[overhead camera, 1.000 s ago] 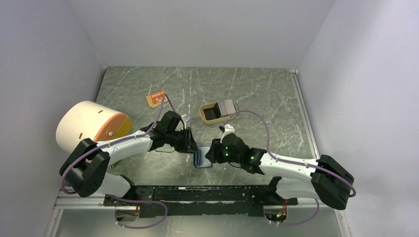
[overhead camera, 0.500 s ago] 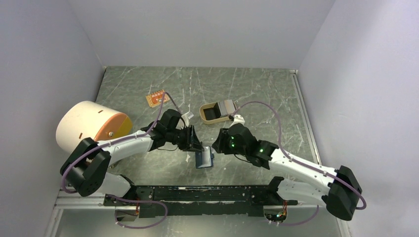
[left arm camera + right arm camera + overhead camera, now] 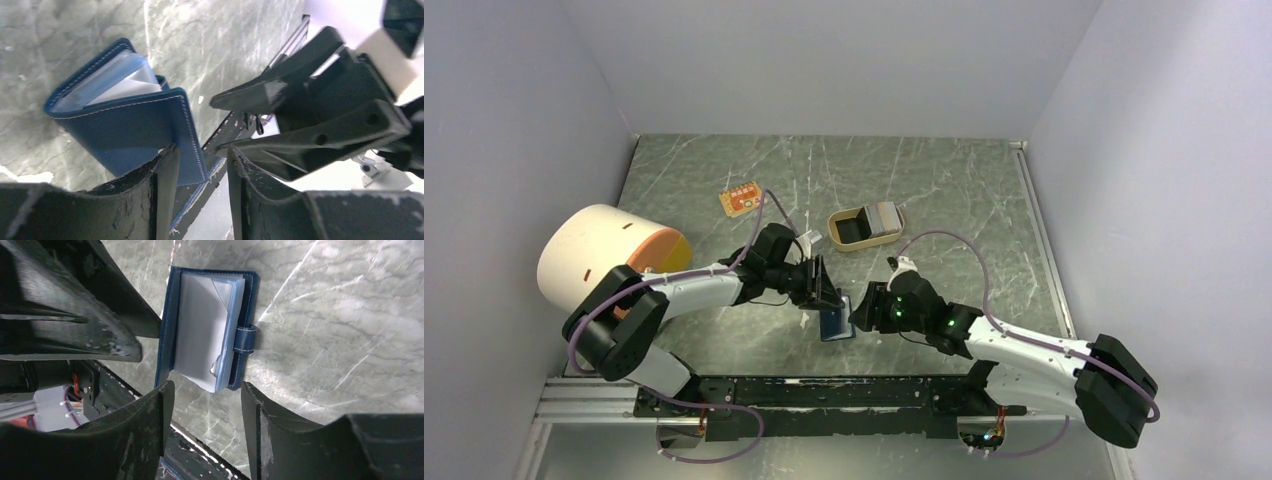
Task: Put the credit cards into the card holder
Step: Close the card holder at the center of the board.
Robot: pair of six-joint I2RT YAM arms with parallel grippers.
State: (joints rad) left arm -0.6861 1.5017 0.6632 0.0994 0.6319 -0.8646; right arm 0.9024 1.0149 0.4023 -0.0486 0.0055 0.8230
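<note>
**Two arms close in on the card holder.** The card holder (image 3: 834, 324) stands at the lower centre of the overhead frame, just above the base rail (image 3: 844, 392). Your left gripper (image 3: 202, 150) has its fingers parted. The free edge of the navy cover lies in the gap against one finger, and the gap is far wider than the cover, so nothing is pinched. Your right gripper (image 3: 207, 386) hangs just beside it, fingers spread and empty, with the holder framed between them.

The job looks barely begun. The credit cards (image 3: 886, 214) sit as a grey stack at the right end of the tan tray (image 3: 832, 228), in the upper centre of the overhead frame and well apart from the holder. Neither claw carries a card. Pale sleeves show inside the holder, but you cannot tell whether any of them has a card in it. On these views, fetching and slotting the cards is all left to do.

The holder is propped partly open, like a book. In the right wrist view its long axis runs top to bottom of the frame, with the strap tab on the right-hand cover. In the left wrist view the spine sits at the left and the covers fan toward the upper right.
</note>
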